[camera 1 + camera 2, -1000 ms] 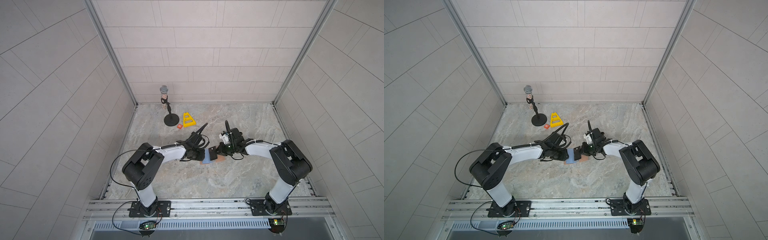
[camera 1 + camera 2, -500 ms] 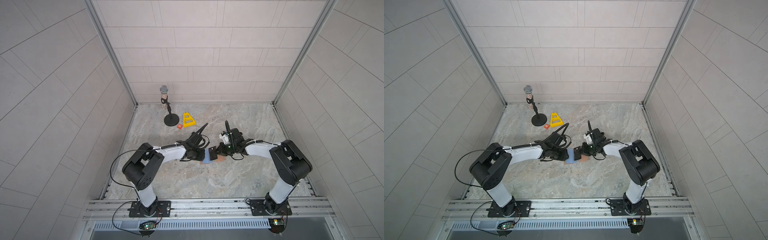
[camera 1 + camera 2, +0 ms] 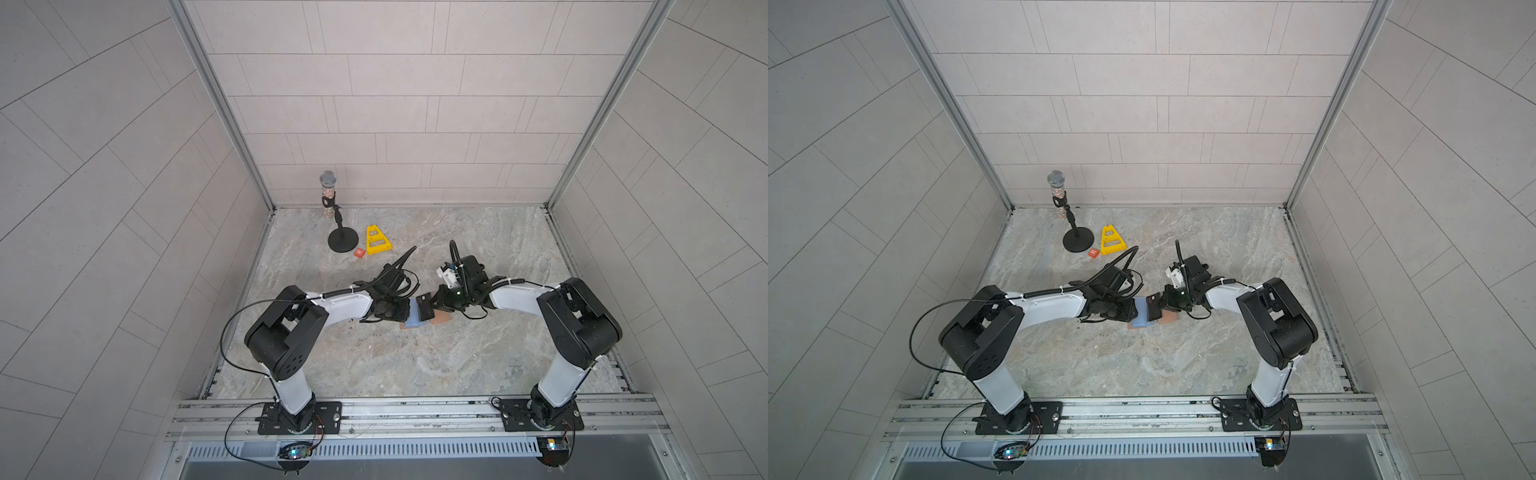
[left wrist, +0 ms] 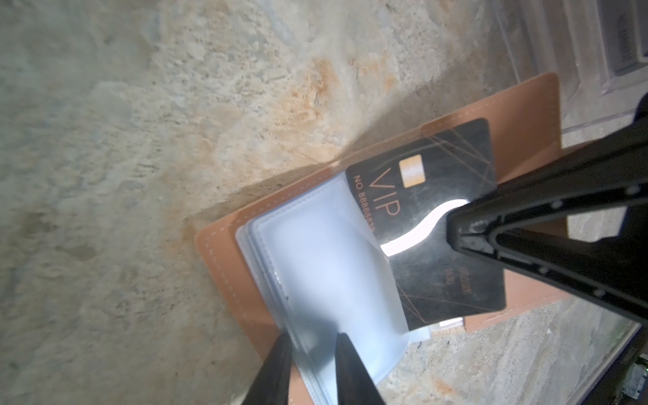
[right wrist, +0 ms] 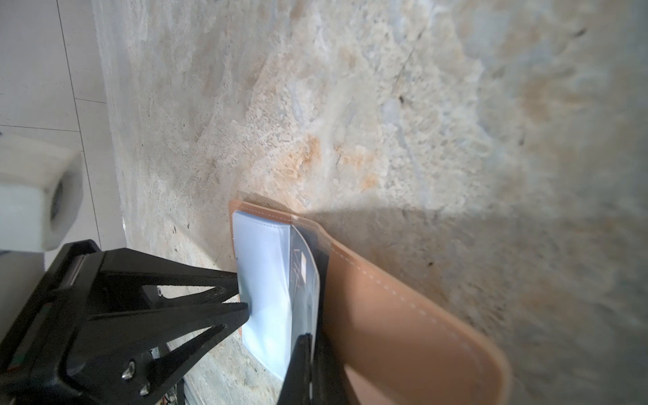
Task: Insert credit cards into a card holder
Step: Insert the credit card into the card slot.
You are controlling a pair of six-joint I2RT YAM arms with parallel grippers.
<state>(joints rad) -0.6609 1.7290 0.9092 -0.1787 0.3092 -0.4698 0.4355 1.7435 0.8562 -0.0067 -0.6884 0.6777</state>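
At mid-table, my right gripper is pinching the black VIP card, its edge tucked behind a clear sleeve that my left gripper nips; the tan card holder lies open, flat on the marble table.

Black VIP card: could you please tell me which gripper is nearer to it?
Right. The right gripper is clamped on the black VIP card at its edge; the left gripper pinches the clear sleeves of the card holder beside it.
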